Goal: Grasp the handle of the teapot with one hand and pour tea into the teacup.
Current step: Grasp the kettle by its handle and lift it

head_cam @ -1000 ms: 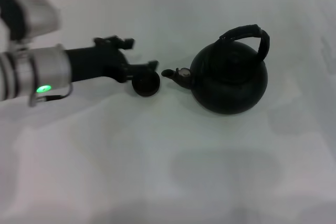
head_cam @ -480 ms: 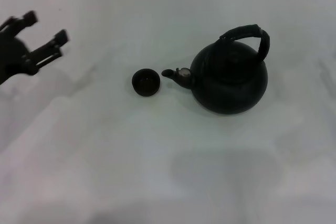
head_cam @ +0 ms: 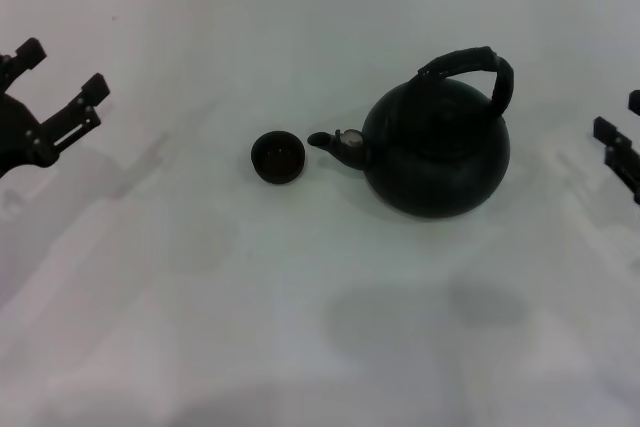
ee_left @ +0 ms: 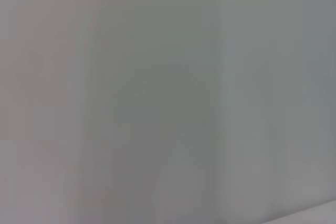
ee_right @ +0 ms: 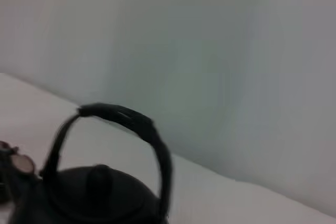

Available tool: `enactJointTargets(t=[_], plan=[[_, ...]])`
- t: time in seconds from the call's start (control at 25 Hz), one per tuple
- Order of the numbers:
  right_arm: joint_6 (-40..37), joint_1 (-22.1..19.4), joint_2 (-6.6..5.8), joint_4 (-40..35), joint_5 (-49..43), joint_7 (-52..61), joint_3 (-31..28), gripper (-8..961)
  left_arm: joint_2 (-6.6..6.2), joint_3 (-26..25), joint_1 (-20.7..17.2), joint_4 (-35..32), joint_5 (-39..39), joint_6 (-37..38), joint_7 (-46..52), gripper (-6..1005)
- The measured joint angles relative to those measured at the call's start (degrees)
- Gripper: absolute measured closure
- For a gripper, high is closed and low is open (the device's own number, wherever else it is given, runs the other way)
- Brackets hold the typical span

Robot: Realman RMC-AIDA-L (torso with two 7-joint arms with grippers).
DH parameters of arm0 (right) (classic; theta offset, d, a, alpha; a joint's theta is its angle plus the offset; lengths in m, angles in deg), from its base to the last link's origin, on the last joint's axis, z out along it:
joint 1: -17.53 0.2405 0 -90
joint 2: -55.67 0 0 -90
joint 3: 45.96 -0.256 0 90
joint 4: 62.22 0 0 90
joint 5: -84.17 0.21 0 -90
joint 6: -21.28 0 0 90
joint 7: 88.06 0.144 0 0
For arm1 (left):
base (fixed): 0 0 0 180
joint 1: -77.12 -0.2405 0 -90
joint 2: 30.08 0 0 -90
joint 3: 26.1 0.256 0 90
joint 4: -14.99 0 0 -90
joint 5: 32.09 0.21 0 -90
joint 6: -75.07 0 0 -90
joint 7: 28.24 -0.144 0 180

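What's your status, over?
Left gripper open, far left, empty. Right gripper at right edge, off the teapot. Handle ungrasped. Teacup beside spout, path unobstructed.

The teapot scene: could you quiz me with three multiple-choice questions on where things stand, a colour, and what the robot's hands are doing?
1. The teacup stands
A. before the spout of the teapot
B. behind the teapot
C. on its lid

2. The handle is
A. red
B. black
C. silver

3. The left gripper is
A. gripping the cup
B. open, far from the cup
C. gripping the handle

Answers: 1 A, the spout points at the cup; 2 B, dark as the pot; 3 B, its fingers are spread at the edge, the right gripper just entering opposite.
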Motion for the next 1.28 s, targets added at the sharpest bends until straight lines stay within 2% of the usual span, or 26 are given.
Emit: enactJointTargets(t=[0.12,0.24,0.4,0.64,0.8,1.28], plan=[[-6.56,-3.47,-0.13,7.10,-0.04,0.06,6.16,470,-0.02,-0.53,-0.48,-0.57,-0.11,0.02,-0.52,138],[-11.85,-4.23,-0.26,10.83,-0.18,1.51,11.10,456,-0.04,-1.91,-0.81,-2.04,-0.12,-0.52,-1.35,138],[-19.02,-2.63,-0.49,13.54,-3.03,5.97,16.60,438,-0.11,-3.62,-2.08,-2.41,-0.14,-1.73,-1.48,138],[-28.69,2.37,-0.34,14.10,-4.81,7.53,22.97,406,-0.11,-4.07,-2.81,-2.98,-0.16,-1.64,-1.58,137],[-32.83,5.20,-0.36,13.60,-4.61,7.54,24.72,370,-0.14,-4.40,-3.05,-3.02,-0.19,-1.67,-1.60,137],[-33.26,9.39,-0.07,9.91,-4.16,7.57,22.20,375,-0.06,-4.61,-2.82,-3.55,-0.23,-1.24,-1.65,138]])
